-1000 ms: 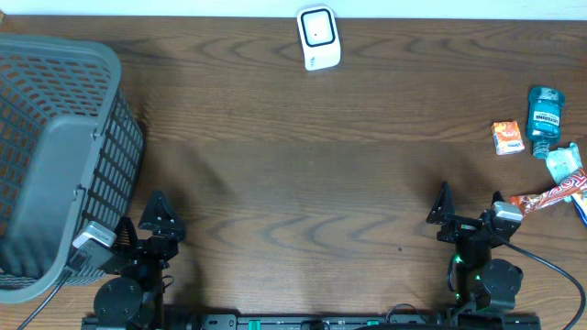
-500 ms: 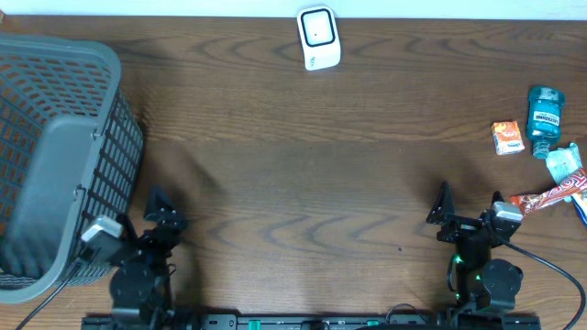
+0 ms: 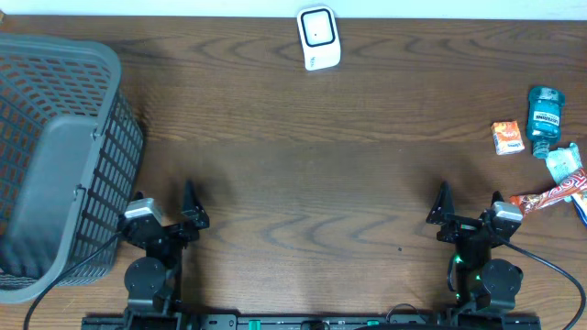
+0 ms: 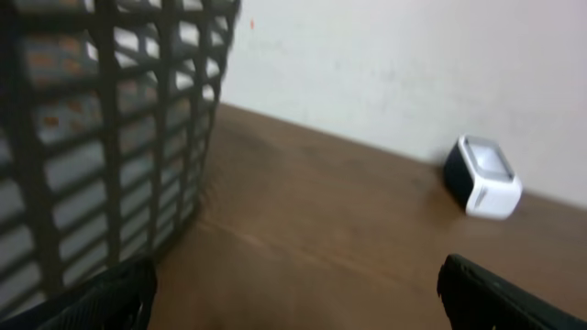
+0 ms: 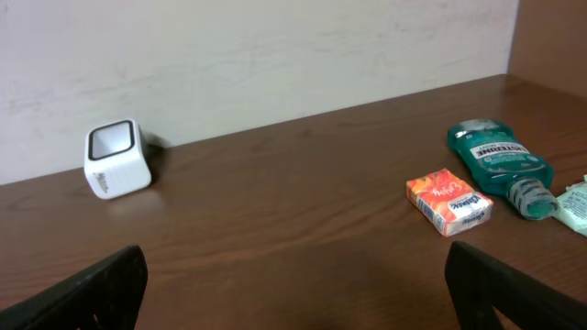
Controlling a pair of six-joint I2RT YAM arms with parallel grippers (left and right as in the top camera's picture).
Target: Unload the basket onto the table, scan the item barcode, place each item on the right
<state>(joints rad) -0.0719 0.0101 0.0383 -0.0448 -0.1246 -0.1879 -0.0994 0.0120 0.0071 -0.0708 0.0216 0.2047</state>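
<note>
1. The left hand (image 3: 165, 203) has swung to the right over the last second. It was then against the near corner of the basket (image 3: 117, 160) and now stands clear of it, pointing ahead. Its fingers are spread wide and it grasps nothing.
2. The right hand (image 3: 470, 200) has not moved. It is released too, with nothing between its fingers.
3. The scanner (image 3: 318, 38) and the goods on the right lie where they lay before.
4. The basket sits just left of the left hand on the worktop (image 3: 303, 165). What it holds cannot be made out. In the left wrist view only blurred orange flecks show through its grid.
5. The scanner stands well ahead of both hands, right of the left one and left of the right one.
6. An orange box (image 3: 507, 137) lies ahead and to the right of the right hand. A green bottle (image 3: 544, 115) lies on its side just right of the box, cap toward the hand. A red wrapper (image 3: 550, 194) lies near the right hand's right side. No hand touches any of them.
7. The overhead frame cuts off the basket's left side. A pale packet (image 3: 563, 165) near the right edge is too small to read, and no barcode can be made out.
</note>
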